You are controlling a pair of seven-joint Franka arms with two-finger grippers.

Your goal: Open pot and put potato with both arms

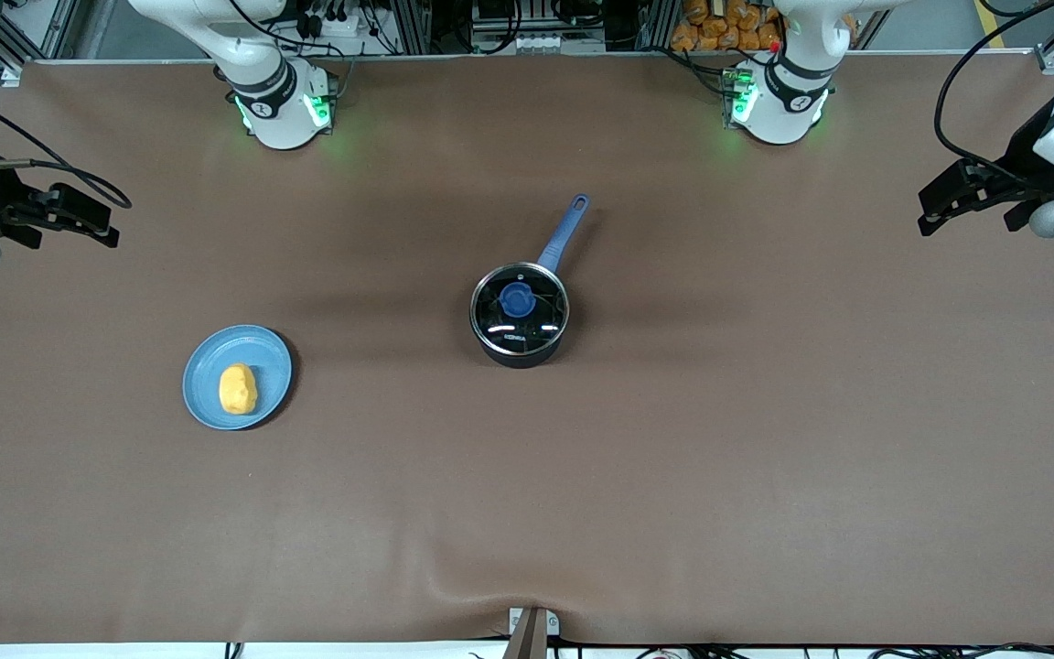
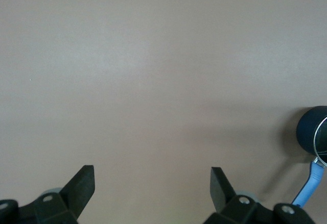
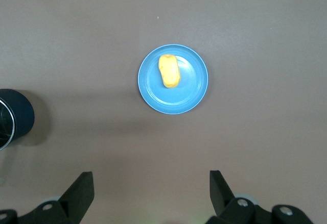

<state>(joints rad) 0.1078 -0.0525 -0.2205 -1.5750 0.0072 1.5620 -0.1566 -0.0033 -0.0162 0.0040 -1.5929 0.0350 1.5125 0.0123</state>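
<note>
Sitting near the table's middle, the pot (image 1: 520, 316) is wearing its lid (image 1: 520, 309), its handle (image 1: 564, 233) pointing to about one o'clock in the front view. At roughly eight o'clock from it, the potato (image 1: 238, 389) is lying on a blue plate (image 1: 266, 352). Both arms are waiting — the left gripper (image 2: 152, 185) and the right gripper (image 3: 152, 188) are hanging with fingers spread, each over its own end of the table.

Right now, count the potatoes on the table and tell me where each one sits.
1. The potato lies on the blue plate, toward the right arm's end of the table. The lidded pot could hide more.
</note>
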